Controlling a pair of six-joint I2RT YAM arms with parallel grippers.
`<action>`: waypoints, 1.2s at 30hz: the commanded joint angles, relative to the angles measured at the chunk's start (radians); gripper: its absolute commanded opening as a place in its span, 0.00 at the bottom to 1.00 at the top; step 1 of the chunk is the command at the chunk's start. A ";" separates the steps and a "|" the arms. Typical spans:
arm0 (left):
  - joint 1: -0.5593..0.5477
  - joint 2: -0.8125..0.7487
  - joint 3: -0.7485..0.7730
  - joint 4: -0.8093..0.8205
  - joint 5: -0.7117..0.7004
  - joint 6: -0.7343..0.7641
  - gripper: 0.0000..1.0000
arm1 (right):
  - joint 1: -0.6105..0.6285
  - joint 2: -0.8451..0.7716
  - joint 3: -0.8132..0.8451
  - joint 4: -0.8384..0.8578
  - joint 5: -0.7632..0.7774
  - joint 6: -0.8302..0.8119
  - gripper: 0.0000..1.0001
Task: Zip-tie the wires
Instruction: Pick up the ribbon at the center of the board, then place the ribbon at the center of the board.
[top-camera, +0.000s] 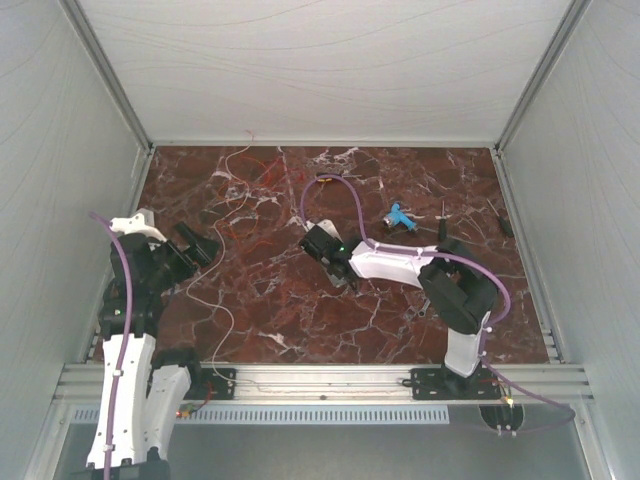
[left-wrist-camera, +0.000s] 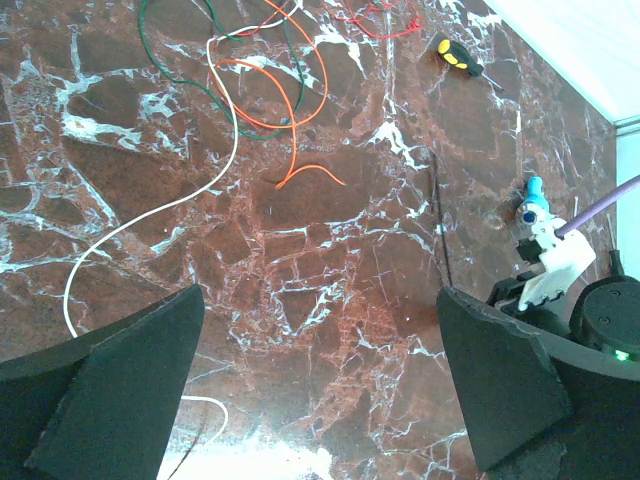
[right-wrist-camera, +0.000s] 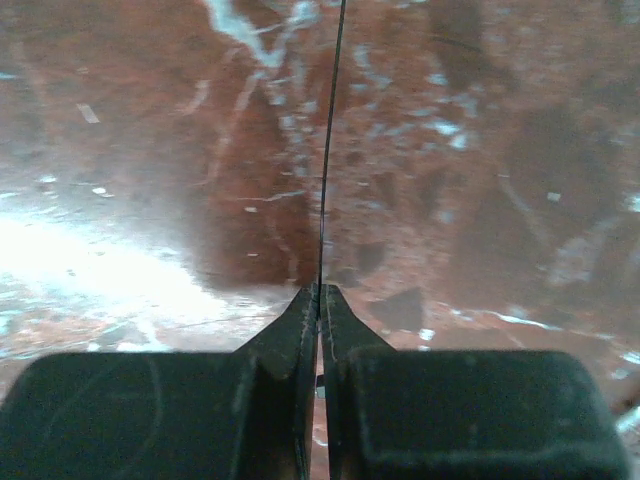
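Near the left edge of the counter (top-camera: 400, 320) the left tool (left-wrist-camera: 320, 330) hangs spread wide and empty, the right tool (right-wrist-camera: 320, 295) at mid-counter pinches the zip tie (right-wrist-camera: 328, 150), and the wires (left-wrist-camera: 270, 90) curl toward the far edge.

Marble table (top-camera: 260, 310), blue tool (top-camera: 400, 216), yellow-black screwdriver (left-wrist-camera: 459, 57)
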 joint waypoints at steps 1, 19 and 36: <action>0.000 -0.016 0.006 0.020 0.006 -0.006 1.00 | -0.021 -0.006 0.074 -0.139 0.184 -0.048 0.00; 0.001 -0.023 0.005 0.022 0.007 -0.007 1.00 | -0.176 0.180 0.250 -0.325 0.526 -0.134 0.00; 0.000 -0.002 0.005 0.022 0.009 -0.006 1.00 | -0.165 0.247 0.288 -0.339 0.353 -0.186 0.57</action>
